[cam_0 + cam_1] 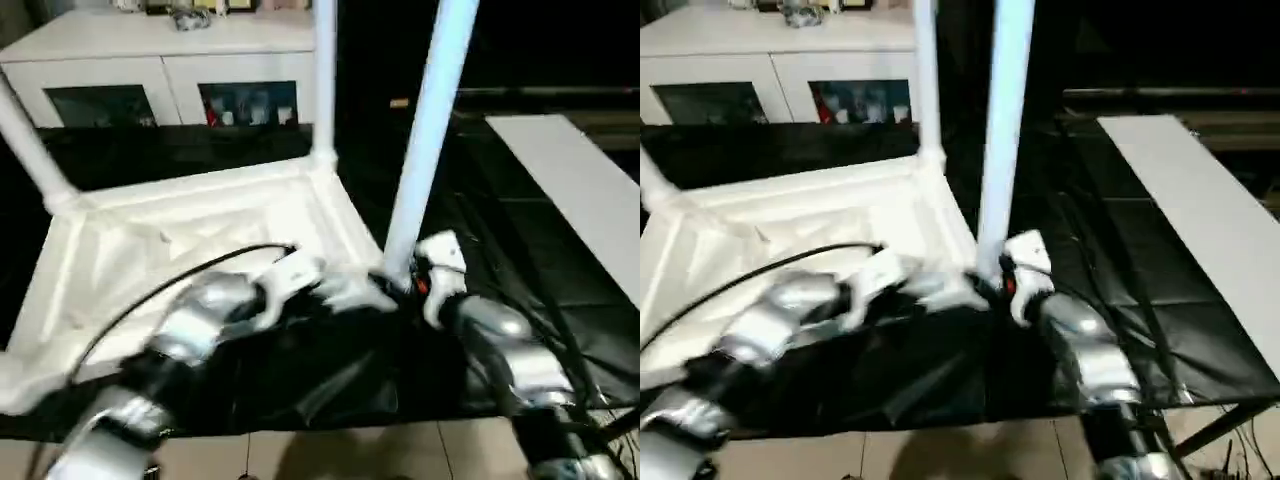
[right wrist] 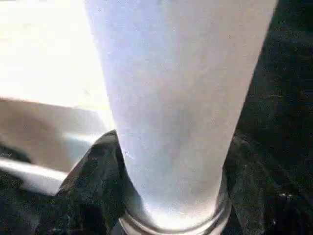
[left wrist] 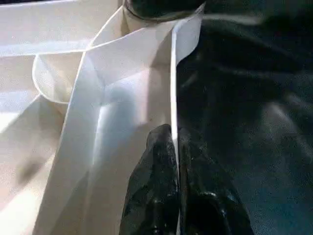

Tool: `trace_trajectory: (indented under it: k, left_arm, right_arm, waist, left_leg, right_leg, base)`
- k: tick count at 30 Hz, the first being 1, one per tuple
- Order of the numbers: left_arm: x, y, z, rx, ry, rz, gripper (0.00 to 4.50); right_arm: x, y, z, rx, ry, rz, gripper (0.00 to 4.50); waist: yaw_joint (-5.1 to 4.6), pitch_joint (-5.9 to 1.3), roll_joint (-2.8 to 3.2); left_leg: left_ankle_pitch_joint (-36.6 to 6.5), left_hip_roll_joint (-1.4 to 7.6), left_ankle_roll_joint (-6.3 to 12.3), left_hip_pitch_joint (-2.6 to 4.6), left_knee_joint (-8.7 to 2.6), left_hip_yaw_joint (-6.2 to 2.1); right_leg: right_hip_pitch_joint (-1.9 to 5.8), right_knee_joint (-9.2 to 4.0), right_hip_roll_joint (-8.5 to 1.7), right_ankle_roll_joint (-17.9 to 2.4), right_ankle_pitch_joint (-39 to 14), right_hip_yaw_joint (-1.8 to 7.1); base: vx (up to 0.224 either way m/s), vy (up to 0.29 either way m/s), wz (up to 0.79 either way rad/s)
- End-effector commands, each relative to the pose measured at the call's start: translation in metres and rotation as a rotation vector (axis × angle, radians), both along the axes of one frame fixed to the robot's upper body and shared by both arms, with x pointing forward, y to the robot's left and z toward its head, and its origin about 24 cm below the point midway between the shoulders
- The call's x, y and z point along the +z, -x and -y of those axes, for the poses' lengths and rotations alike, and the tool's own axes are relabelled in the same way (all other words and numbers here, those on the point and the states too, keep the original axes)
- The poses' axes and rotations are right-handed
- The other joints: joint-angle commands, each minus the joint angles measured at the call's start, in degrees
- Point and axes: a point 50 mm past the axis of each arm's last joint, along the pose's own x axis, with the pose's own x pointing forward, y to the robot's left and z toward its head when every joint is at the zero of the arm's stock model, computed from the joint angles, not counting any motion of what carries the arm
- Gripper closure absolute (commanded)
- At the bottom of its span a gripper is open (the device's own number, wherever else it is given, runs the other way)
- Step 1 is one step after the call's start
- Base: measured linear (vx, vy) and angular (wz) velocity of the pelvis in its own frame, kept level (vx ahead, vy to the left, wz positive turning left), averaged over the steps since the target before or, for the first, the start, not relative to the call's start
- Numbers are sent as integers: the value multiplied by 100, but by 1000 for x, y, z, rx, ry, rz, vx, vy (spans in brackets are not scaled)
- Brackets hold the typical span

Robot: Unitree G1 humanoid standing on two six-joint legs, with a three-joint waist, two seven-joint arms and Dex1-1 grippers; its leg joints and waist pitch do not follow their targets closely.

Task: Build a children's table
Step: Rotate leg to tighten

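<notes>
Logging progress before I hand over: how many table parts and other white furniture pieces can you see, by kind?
Tabletop: 1
Legs standing on it: 3
Cabinet: 1
Flat board: 1
Total: 6

No legible text, label, brand or number anywhere.
</notes>
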Motion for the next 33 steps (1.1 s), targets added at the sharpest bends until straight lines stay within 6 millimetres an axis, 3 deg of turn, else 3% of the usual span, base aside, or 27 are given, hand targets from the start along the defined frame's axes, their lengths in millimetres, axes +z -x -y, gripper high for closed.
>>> trace_trajectory:
  k: [1,2,3,4,5,6,8,9,11,12,16,17,20,21,22,24,28,30,32,33]
  left_arm:
    - [10,-10,19,34,31,121,450]
    - [10,-10,19,34,31,121,450]
    - [10,-10,19,34,31,121,450]
    - [12,-12,23,19,39,145,450]
    - [12,-12,24,11,41,156,450]
    - [13,-13,23,7,45,165,450]
    - [12,-13,21,0,43,173,450]
    - [12,-13,21,-1,42,175,450]
    - [12,-14,19,4,39,181,450]
    - [11,-15,16,10,40,185,450]
    - [11,-16,15,12,50,206,450]
    - [12,-18,15,22,57,228,450]
    - [20,-22,17,57,115,285,450]
    - [25,-23,19,60,158,279,404]
    - [28,-23,20,59,177,277,404]
    - [37,-24,20,62,242,276,386]
    - [49,-24,15,56,290,301,356]
    - [55,-20,5,42,315,288,337]
    - [53,-9,-6,-9,302,215,324]
    - [53,-9,-6,-12,300,211,324]
  right_arm:
    - [-14,2,-11,-81,-15,-68,190]
    - [-14,2,-11,-81,-15,-68,190]
    - [-14,2,-11,-81,-15,-68,190]
    - [-8,-1,-13,-107,-19,-21,190]
    - [-4,-2,-11,-126,-22,7,190]
    - [6,-3,-9,-139,-75,63,155]
    - [14,-2,-3,-144,-78,115,120]
    - [15,-2,-2,-146,-73,120,120]
    - [19,-2,2,-152,-67,147,100]
    - [24,-2,8,-168,-54,177,87]
    - [33,2,23,-186,-29,255,80]
    - [36,5,28,-181,-41,274,80]
    - [36,21,35,-61,-52,279,80]
    - [33,28,40,-16,-23,276,77]
    - [31,32,43,-1,-12,268,77]
    - [27,41,56,-1,12,260,77]
    - [27,51,63,34,2,252,77]
    - [26,57,60,98,-8,239,77]
    - [24,61,52,162,-9,220,77]
    - [24,61,52,165,-9,219,77]
  waist:
    - [-54,-264,-47]
    - [-66,-266,-50]
    - [-70,-263,-54]
    - [-79,-251,11]
    - [-113,-258,6]
    - [-109,-264,43]
    - [-107,-261,11]
    - [-83,-262,-2]
    - [-104,-258,10]
    - [-109,-259,-19]
    - [-84,-246,-28]
    - [-83,-245,-77]
    - [-26,-248,-64]
    - [-33,-238,-74]
    - [-14,-239,-71]
    - [7,-277,-23]
    - [-7,-304,-58]
    - [-14,-287,-24]
    - [-44,-278,-45]
    - [-21,-299,-42]
  left_leg:
    - [-2635,165,-129,167,-454,-143]
    - [-2748,148,-130,213,-426,-144]
    - [-2785,146,-116,210,-432,-157]
    - [-2856,170,-93,173,-478,-184]
    - [-3002,188,-114,191,-502,-197]
    - [-3067,191,-116,201,-520,-200]
    - [-3074,185,-64,236,-501,-171]
    - [-2878,181,35,215,-508,-149]
    - [-2651,196,79,94,-561,-173]
    - [-2654,200,73,104,-560,-164]
    - [-2612,177,115,167,-516,-125]
    - [-2549,169,167,148,-508,-123]
    - [-2387,179,265,139,-501,-117]
    - [-2370,175,288,119,-512,-109]
    - [-2322,180,306,91,-514,-112]
    - [-2285,211,310,79,-514,-129]
    - [-2204,255,359,-15,-560,-132]
    - [-2118,245,445,-23,-554,-108]
    - [-1998,236,475,-61,-555,-96]
    - [-1954,248,457,-26,-544,-104]
  right_leg:
    - [50,-659,-277,-323,-3814,93]
    - [18,-703,-278,-281,-3946,68]
    - [39,-706,-278,-266,-3970,46]
    - [78,-703,-284,-231,-3914,33]
    - [82,-708,-271,-255,-3764,13]
    - [91,-692,-276,-314,-3622,23]
    - [51,-730,-279,-335,-3608,43]
    - [84,-719,-305,-406,-3541,67]
    - [169,-669,-322,-404,-3439,66]
    - [149,-684,-318,-373,-3477,70]
    - [90,-735,-326,-346,-3681,92]
    - [100,-744,-331,-336,-3743,83]
    - [114,-747,-336,-274,-3755,91]
    - [126,-756,-326,-254,-3767,86]
    - [156,-751,-333,-231,-3770,81]
    - [167,-718,-352,-426,-3530,70]
    - [217,-591,-325,-724,-2559,112]
    - [211,-563,-329,-840,-2441,135]
    - [229,-549,-315,-857,-2485,135]
    - [227,-537,-338,-866,-2490,144]
  base:
    - [0,0,0]
    - [0,0,0]
    - [0,0,0]
    - [0,0,0]
    - [0,0,0]
    - [0,0,0]
    - [0,0,0]
    - [0,0,0]
    - [0,0,0]
    - [0,0,0]
    - [0,0,0]
    - [0,0,0]
    - [0,0,0]
    - [0,0,0]
    - [0,0,0]
    - [0,0,0]
    - [0,0,0]
    - [0,0,0]
    - [0,0,0]
    - [0,0,0]
